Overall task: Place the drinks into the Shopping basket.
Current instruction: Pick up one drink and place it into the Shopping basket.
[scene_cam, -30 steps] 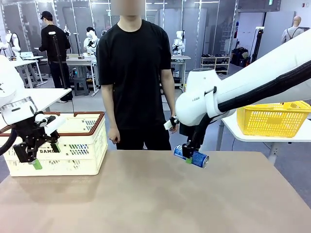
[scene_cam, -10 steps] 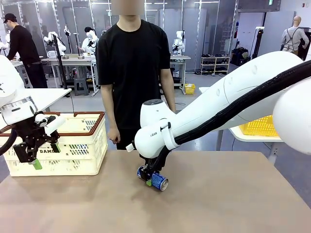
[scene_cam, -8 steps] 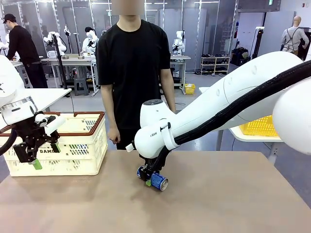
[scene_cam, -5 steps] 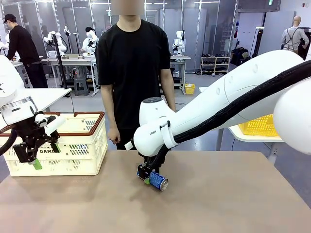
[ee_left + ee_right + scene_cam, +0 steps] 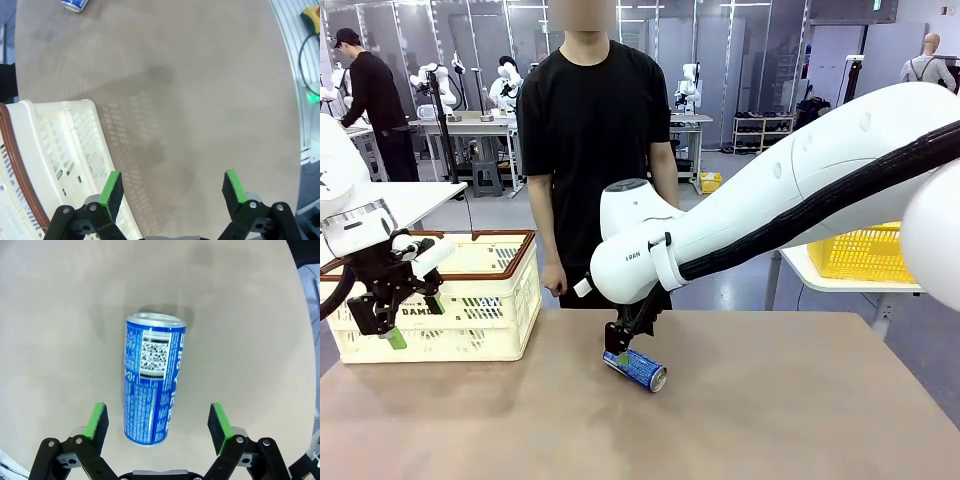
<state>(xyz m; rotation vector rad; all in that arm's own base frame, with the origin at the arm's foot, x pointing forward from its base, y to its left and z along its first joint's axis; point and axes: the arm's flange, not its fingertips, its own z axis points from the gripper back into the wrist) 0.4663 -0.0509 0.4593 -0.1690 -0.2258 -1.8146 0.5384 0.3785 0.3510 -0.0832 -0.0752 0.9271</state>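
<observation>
Blue can [image 5: 151,377] lying on its side mid-table [image 5: 770,420], nothing touching it. Right gripper [image 5: 157,422] just above it, jaws spread wide, can between pads but clear of both. Left gripper [image 5: 172,187] also spread, empty, hanging beside cream basket [image 5: 485,305] at table's left end.
</observation>
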